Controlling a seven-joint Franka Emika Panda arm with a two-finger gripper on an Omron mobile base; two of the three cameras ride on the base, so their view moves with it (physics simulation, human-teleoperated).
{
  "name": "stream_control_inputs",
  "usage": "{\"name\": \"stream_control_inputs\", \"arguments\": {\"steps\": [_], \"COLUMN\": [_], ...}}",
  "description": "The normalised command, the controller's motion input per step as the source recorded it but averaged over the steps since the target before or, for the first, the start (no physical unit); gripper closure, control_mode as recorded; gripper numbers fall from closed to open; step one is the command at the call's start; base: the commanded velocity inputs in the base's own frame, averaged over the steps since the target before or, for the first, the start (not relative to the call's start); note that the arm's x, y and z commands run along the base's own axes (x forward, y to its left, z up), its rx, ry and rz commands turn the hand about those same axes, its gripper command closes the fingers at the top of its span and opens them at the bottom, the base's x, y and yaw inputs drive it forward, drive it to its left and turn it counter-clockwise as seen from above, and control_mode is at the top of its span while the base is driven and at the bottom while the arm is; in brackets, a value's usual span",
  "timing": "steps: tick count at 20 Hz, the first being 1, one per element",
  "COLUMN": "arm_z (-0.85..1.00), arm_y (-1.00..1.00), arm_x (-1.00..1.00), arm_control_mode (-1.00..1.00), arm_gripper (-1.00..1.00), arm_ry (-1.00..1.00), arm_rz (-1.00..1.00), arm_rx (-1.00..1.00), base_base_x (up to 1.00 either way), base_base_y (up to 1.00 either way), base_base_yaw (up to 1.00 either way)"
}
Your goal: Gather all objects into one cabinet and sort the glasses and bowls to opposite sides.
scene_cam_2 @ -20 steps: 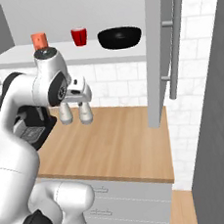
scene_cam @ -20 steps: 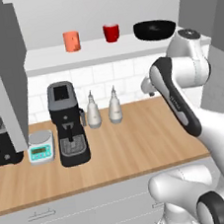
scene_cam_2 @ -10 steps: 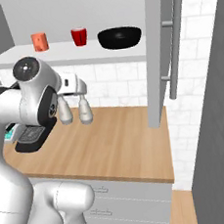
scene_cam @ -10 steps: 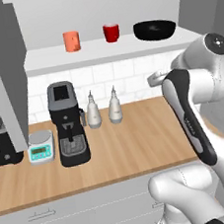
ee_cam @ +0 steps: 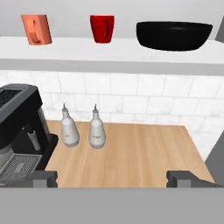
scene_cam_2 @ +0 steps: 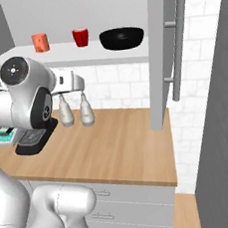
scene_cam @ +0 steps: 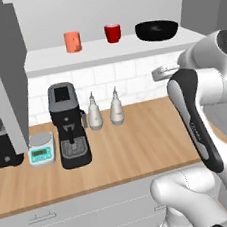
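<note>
My hand (ee_cam: 112, 178), spread wide and empty above the table (ee_cam: 140, 153), should rise squarely toward the shelf (ee_cam: 109, 54) holding salmon cup (ee_cam: 36, 29), red cup (ee_cam: 102, 28) and, apparently farthest right, black bowl (ee_cam: 173, 35)

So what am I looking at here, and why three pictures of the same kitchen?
It is a white robot arm in a computer-rendered kitchen. Two cameras sit behind the arm, one to its left and one to its right; the third rides on its hand and looks forward past the gripper, which is open and holds nothing. On the white cabinet shelf stand a salmon-orange cup, a red cup and a black bowl. Below, the wooden counter carries a coffee machine, a small scale and two pale bottles.
</note>
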Motion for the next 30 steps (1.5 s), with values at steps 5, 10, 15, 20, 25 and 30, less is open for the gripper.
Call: {"name": "stream_control_inputs", "arguments": {"steps": [5, 10, 15, 20, 25, 30], "arm_z": [0.12, 0.0, 0.0, 0.0, 0.0, 0.0], "arm_y": [0.0, 0.0, 0.0, 0.0, 0.0, 0.0], "arm_x": [-0.28, -0.1, 0.0, 0.0, 0.0, 0.0], "arm_control_mode": [-1.0, -1.0, 1.0, 1.0, 1.0, 1.0], "arm_gripper": [-1.0, -1.0, -1.0, -1.0, -1.0, -1.0], "arm_ry": [-0.11, -0.03, 0.0, 0.0, 0.0, 0.0], "arm_rz": [-0.09, -0.01, 0.0, 0.0, 0.0, 0.0], "arm_rx": [0.0, 0.0, 0.0, 0.0, 0.0, 0.0], "base_base_x": [0.0, 0.0, -0.33, -0.56, -0.35, -0.08], "base_base_y": [0.0, 0.0, 0.01, 0.03, 0.12, 0.15], "base_base_yaw": [0.0, 0.0, 0.04, 0.21, -0.02, -0.12]}}
